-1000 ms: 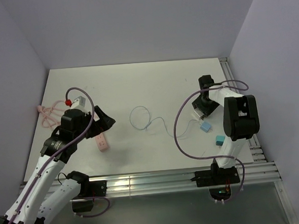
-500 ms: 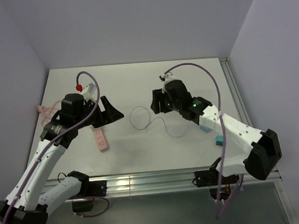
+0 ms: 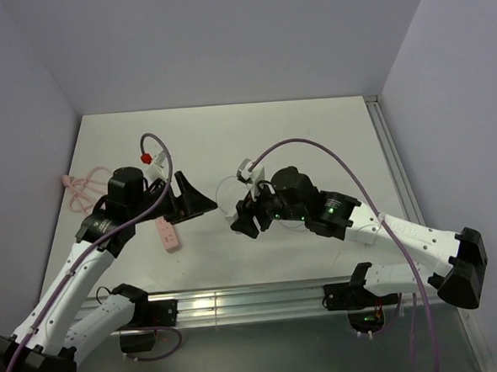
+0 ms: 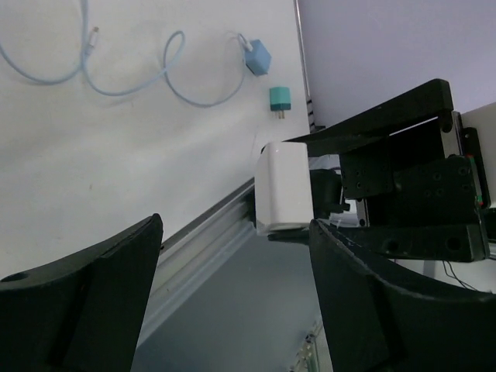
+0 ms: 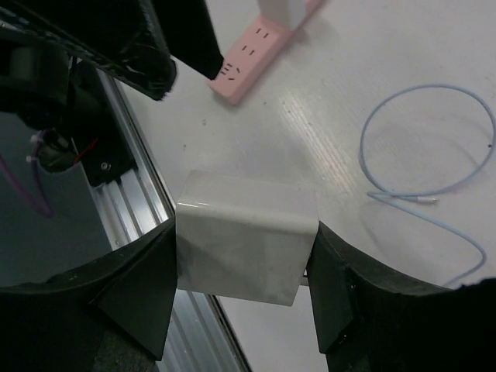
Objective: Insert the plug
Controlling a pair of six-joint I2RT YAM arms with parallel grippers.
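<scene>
white counter (image 3: 313,140) with the left arm's fingers (image 3: 194,199) spread and empty above it, near the pink socket strip (image 3: 169,234), and the right arm's fingers (image 3: 240,220) pinching a white block (image 5: 244,236) by two opposite faces. the thin wire (image 4: 116,93) lies looped on the counter close to both, its end (image 5: 422,200) flat, free and untouched. to do this well, the left fingers should probably take the white block, which is the plug, from the right fingers, square to it, while the right holds it steady
</scene>
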